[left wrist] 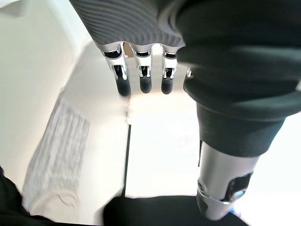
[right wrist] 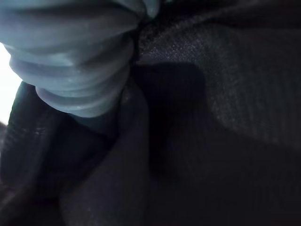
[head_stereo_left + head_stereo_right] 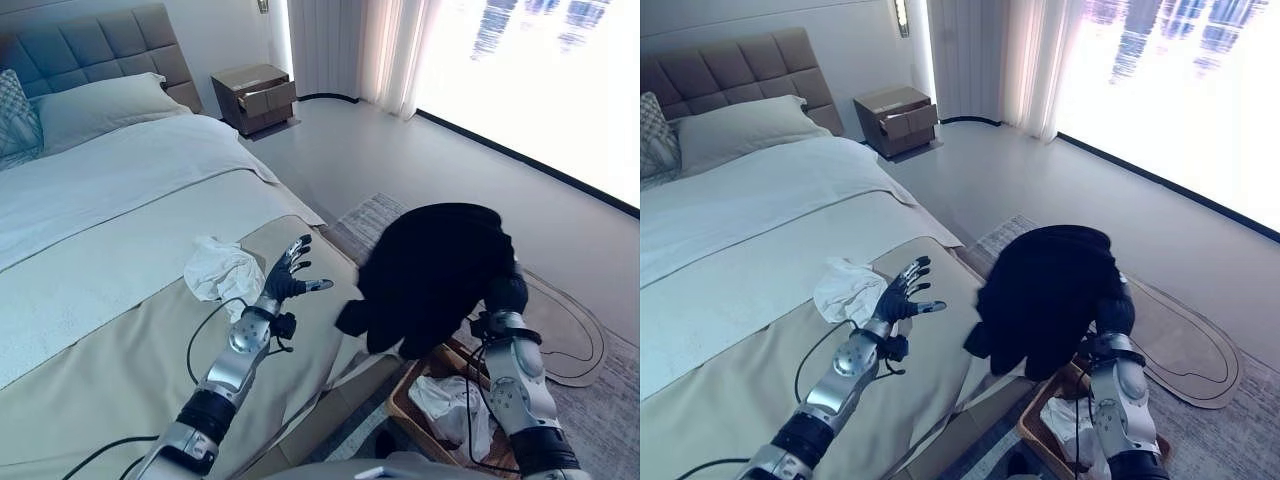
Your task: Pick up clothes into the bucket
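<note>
- The black garment (image 3: 435, 270) is up in the air off the foot of the bed, held up in the right hand and hanging in loose folds.
- It hangs above the wooden basket (image 3: 405, 398) on the floor beside the bed; a crumpled white cloth (image 3: 452, 404) already lies inside that basket.
- The right robot hand (image 3: 505, 293) is buried in the dark fabric. Its own wrist camera sees cloth pressed right up against the ribbed cover, so I cannot tell how its fingers are set.
- A white garment (image 3: 222, 270) lies bunched on the beige cover of the bed (image 3: 120, 350), near the foot.
- The left robot hand (image 3: 290, 272) hovers just beside that white garment, fingers spread and straight, thumb out to the side, holding nothing.
- Further out, a patterned rug (image 3: 375, 215) lies on the pale floor under the black garment.
- A brown nightstand (image 3: 256, 96) stands by the headboard, with light curtains (image 3: 350, 45) at the bright window (image 3: 540, 70).
</note>
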### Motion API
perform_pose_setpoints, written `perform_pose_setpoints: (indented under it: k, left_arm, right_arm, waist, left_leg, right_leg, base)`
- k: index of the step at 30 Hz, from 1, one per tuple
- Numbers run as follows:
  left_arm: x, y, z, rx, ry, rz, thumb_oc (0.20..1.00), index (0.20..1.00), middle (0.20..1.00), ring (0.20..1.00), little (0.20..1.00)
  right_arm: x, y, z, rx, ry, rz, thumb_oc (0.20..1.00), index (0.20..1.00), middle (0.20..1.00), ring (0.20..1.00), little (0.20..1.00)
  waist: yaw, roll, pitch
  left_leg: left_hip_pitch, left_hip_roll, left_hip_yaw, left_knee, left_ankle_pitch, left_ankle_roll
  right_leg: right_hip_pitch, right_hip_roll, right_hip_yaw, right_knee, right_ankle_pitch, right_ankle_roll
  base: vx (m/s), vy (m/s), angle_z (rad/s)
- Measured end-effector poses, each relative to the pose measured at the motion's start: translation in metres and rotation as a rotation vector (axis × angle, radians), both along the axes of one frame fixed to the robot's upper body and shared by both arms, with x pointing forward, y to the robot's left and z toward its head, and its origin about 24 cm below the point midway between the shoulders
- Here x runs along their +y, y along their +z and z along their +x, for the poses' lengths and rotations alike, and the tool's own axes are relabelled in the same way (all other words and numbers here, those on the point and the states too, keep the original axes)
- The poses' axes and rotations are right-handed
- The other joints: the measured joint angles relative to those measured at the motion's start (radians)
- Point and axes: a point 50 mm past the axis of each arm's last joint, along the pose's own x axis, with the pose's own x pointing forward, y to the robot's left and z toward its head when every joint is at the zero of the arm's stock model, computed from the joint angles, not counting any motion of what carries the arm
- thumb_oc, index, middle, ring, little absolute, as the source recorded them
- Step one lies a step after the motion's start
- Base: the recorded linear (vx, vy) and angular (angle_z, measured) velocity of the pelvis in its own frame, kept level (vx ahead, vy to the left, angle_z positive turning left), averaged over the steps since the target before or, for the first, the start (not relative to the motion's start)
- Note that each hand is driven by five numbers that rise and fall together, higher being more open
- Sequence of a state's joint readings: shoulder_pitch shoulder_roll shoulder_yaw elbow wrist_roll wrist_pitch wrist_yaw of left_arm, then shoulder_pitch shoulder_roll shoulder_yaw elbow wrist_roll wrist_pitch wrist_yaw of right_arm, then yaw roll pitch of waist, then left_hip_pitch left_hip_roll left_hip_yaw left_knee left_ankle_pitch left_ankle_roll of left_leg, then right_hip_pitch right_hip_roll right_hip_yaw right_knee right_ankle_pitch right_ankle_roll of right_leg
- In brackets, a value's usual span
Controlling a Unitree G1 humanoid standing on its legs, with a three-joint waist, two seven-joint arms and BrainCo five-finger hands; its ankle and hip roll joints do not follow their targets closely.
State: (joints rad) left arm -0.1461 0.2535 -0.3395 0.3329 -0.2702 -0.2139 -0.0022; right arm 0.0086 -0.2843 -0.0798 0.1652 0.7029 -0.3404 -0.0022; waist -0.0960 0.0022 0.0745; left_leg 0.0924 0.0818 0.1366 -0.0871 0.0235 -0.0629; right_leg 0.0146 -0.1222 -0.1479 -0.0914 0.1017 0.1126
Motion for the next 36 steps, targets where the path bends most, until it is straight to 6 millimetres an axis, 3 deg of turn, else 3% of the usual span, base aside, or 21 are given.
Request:
perform_pose_setpoints:
  k: [8,14,18,23,26,31,33,34,35,36]
  left_arm:
    - [0.018,-0.033,-0.034,0.146,0.008,-0.01,1.0,1.0,1.0,1.0,1.0]
    - [0.038,-0.03,-0.032,0.126,0.079,0.0,1.0,1.0,1.0,1.0,1.0]
    - [0.041,-0.028,-0.033,0.11,0.099,-0.011,1.0,1.0,1.0,1.0,1.0]
    - [0.043,-0.023,-0.038,0.081,0.113,-0.066,1.0,1.0,1.0,1.0,1.0]
    - [0.04,-0.017,-0.037,0.045,0.08,-0.079,1.0,1.0,1.0,1.0,1.0]
    - [0.038,-0.01,-0.036,0.016,0.06,-0.1,1.0,1.0,1.0,1.0,1.0]
    - [0.041,-0.005,-0.034,-0.01,0.06,-0.109,1.0,1.0,1.0,1.0,1.0]
    - [0.044,-0.002,-0.034,-0.023,0.059,-0.098,1.0,1.0,1.0,1.0,1.0]
    - [0.045,0.0,-0.034,-0.03,0.058,-0.092,1.0,1.0,1.0,1.0,1.0]
    - [0.046,0.002,-0.033,-0.038,0.055,-0.088,1.0,1.0,1.0,1.0,1.0]
  right_arm:
    - [-0.045,0.014,-0.017,-0.072,-0.243,0.016,0.2,0.2,0.2,0.2,0.2]
    - [-0.06,0.032,-0.029,-0.144,-0.323,-0.015,0.2,0.2,0.2,0.2,0.2]
    - [-0.068,0.032,-0.038,-0.101,-0.382,-0.113,0.2,0.2,0.2,0.2,0.2]
    - [-0.072,0.021,-0.047,0.03,-0.437,-0.306,0.2,0.2,0.2,0.2,0.2]
    - [-0.075,0.004,-0.048,0.16,-0.452,-0.4,0.2,0.2,0.2,0.2,0.2]
    - [-0.078,-0.014,-0.051,0.263,-0.467,-0.389,0.2,0.2,0.2,0.2,0.2]
    - [-0.074,-0.015,-0.041,0.259,-0.454,-0.378,0.2,0.2,0.2,0.2,0.2]
    - [-0.068,-0.017,-0.035,0.262,-0.44,-0.365,0.2,0.2,0.2,0.2,0.2]
    - [-0.065,-0.018,-0.031,0.262,-0.431,-0.36,0.2,0.2,0.2,0.2,0.2]
    - [-0.061,-0.019,-0.026,0.265,-0.413,-0.359,0.2,0.2,0.2,0.2,0.2]
  waist:
    - [0.001,-0.007,0.001]
    - [-0.001,-0.012,0.002]
    - [0.0,-0.013,0.002]
    - [-0.002,-0.021,0.008]
    - [0.0,-0.026,0.027]
    - [-0.015,-0.025,0.07]
    - [-0.011,-0.028,0.1]
    - [0.001,-0.036,0.116]
    - [0.01,-0.037,0.125]
    - [0.036,-0.027,0.142]
  left_leg:
    - [-0.009,-0.004,-0.001,0.0,-0.003,0.004]
    - [-0.017,-0.006,-0.001,0.0,-0.003,0.003]
    - [-0.017,-0.01,0.0,0.0,0.0,-0.001]
    - [-0.012,-0.024,0.01,0.0,-0.002,0.003]
    - [0.0,-0.035,0.026,0.0,-0.01,0.012]
    - [-0.001,-0.078,0.054,0.001,-0.014,0.035]
    - [0.0,-0.087,0.087,0.002,-0.015,0.048]
    - [-0.001,-0.092,0.128,0.008,-0.009,0.052]
    - [0.001,-0.084,0.16,0.01,-0.012,0.056]
    - [0.002,-0.065,0.203,0.017,-0.013,0.059]
  right_leg:
    - [-0.009,-0.003,0.0,0.0,-0.001,0.001]
    - [-0.017,-0.003,0.0,0.001,0.0,0.001]
    - [-0.018,-0.004,0.003,0.002,0.0,0.001]
    - [-0.019,-0.011,0.014,0.002,0.005,0.005]
    - [-0.017,-0.024,0.032,0.003,0.005,0.015]
    - [-0.059,-0.058,0.066,0.04,0.016,0.033]
    - [-0.091,-0.075,0.091,0.068,0.023,0.046]
    - [-0.112,-0.095,0.075,0.066,0.012,0.06]
    - [-0.114,-0.119,0.004,0.077,-0.001,0.043]
    - [-0.149,-0.165,-0.121,0.152,-0.021,0.027]
  base:
    - [0.0,0.0,0.0]
    - [0.0,0.0,0.0]
    - [-0.01,0.02,-0.01]
    - [-0.01,0.077,-0.06]
    - [-0.04,0.103,-0.14]
    - [-0.13,0.137,-0.15]
    - [-0.15,0.085,-0.51]
    - [-0.13,0.025,-0.66]
    - [-0.09,-0.007,-0.97]
    - [-0.04,-0.049,-0.79]
